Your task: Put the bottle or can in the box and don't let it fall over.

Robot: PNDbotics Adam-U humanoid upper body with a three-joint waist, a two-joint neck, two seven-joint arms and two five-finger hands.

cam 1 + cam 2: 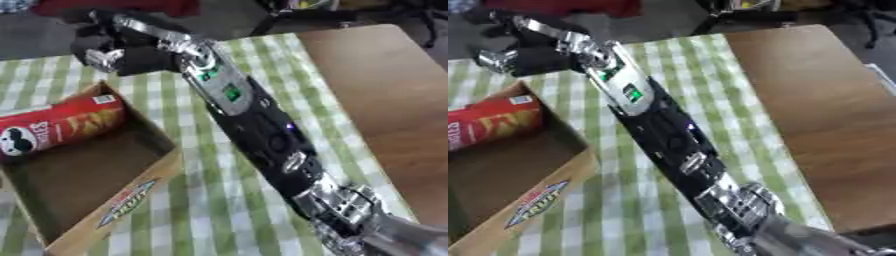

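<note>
A green-checked cloth (pixel 201 200) covers the bench (pixel 394 100), bare wood at right. The red can (pixel 57 127) lies tilted in the cardboard box (pixel 131 200) at left. The right robot hand (pixel 109 50) hovers upper left, fingers curled on nothing

The surface (pixel 376 85) is a brown wooden top, and a green and white checked cloth (pixel 201 200) covers its left part. Behind it lies a grey floor (pixel 35 35). At the far edge stands something dark red (pixel 114 6), and black shapes (pixel 798 12) that I cannot identify are on the right.
</note>
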